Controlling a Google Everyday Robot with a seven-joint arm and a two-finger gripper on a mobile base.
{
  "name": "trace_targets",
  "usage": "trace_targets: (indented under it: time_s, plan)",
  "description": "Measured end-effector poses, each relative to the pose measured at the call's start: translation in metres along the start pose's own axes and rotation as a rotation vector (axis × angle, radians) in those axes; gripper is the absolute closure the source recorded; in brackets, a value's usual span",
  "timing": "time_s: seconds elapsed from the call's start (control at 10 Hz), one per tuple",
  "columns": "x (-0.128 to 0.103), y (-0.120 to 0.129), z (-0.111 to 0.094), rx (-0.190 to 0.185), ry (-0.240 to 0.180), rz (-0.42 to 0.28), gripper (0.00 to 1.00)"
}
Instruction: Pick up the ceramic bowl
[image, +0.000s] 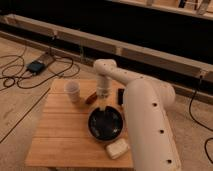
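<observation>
The ceramic bowl (106, 125) sits around the middle of the wooden table (55, 135), mouth facing up; being round, it has no long axis. The gripper (103, 106) is at its far rim; whether it clamps the rim cannot be told.

A single view looks steeply down on the worktop (55, 135) from above its near right corner, facing the dark wall (125, 25) beyond; the white arm (145, 115) looms close, its pincer (103, 106) over the worktop's middle.
</observation>
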Motion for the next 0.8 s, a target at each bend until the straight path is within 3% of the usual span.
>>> trace_targets:
  time_s: [0.3, 0.8]
  plan:
    - [-0.007, -0.004, -0.015, -0.040, 0.043, -0.017, 1.00]
    - [-0.006, -0.004, -0.018, -0.041, 0.043, -0.015, 1.00]
